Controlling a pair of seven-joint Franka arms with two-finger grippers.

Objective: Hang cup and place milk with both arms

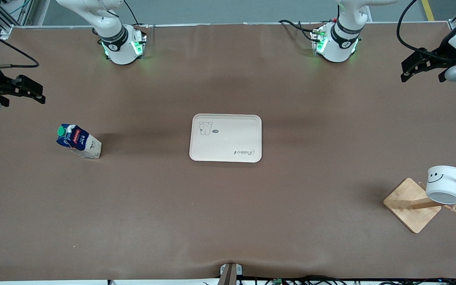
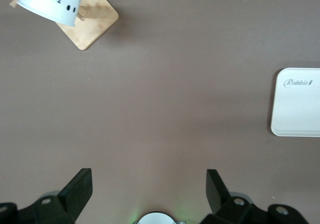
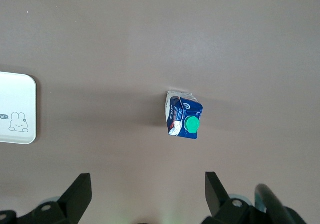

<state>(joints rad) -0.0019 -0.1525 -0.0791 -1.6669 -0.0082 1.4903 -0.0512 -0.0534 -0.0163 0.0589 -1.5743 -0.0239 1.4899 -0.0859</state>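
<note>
Cup (image 1: 445,184) hangs on the wooden rack (image 1: 412,204); we see milk (image 1: 78,141) standing on the desk (image 1: 228,221). Left end effector (image 2: 149,186) and right end effector (image 3: 148,188) hover, fingers spread, gripping nothing.

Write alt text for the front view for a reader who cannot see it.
A white cup with a smiley face hangs on a wooden rack at the left arm's end of a brown table; a milk carton stands at the right arm's end, an empty tray between. Left gripper and right gripper wait open above the table's ends.
</note>
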